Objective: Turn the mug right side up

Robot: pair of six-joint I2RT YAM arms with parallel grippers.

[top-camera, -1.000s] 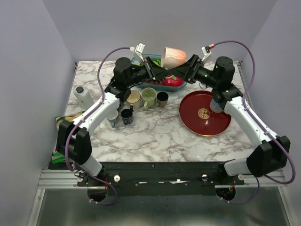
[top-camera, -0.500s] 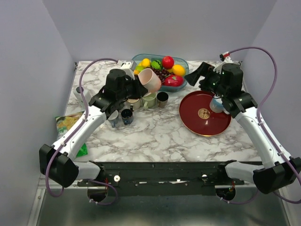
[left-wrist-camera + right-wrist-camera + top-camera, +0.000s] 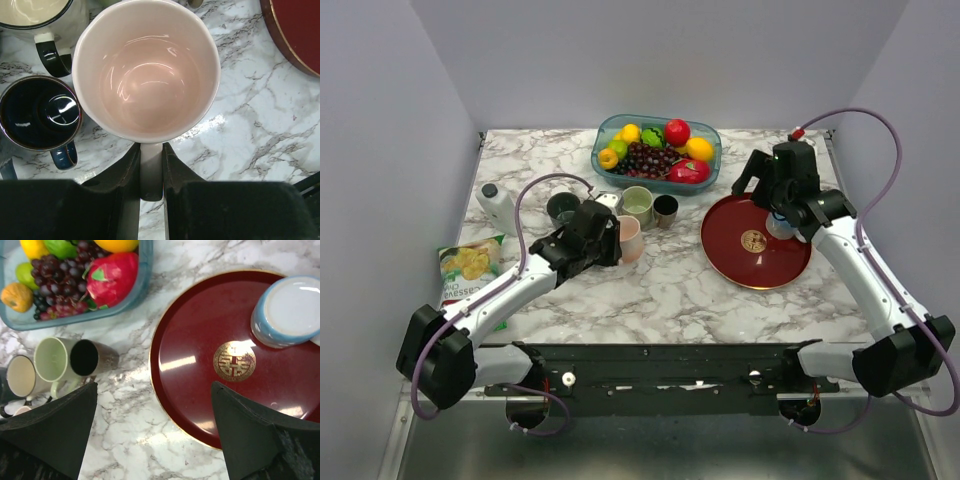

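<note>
The mug [image 3: 631,238] is pale pink and is held mouth up above the marble in front of the row of cups. From the left wrist I look straight down into the mug [image 3: 146,75]. My left gripper [image 3: 613,242] is shut on its handle [image 3: 151,167], with the jaws pressed against both of its sides. My right gripper [image 3: 762,182] hangs open over the far edge of the red plate [image 3: 756,262], apart from the mug. Nothing sits between its wide-spread fingers [image 3: 50,432] in the right wrist view.
A pale blue cup [image 3: 287,310] lies upside down on the red plate [image 3: 200,365]. Behind the pink mug stand a green mug [image 3: 637,203], a dark cup [image 3: 666,208] and a teal mug [image 3: 563,209]; a dark blue mug [image 3: 40,112] is close beside it. Fruit bowl [image 3: 656,150] at the back, white bottle [image 3: 497,205] and snack bag [image 3: 465,265] at left.
My left arm brought the pink mug from above the fruit bowl down toward the marble, turning it mouth up. My right gripper drew back over the red plate and stayed open.
</note>
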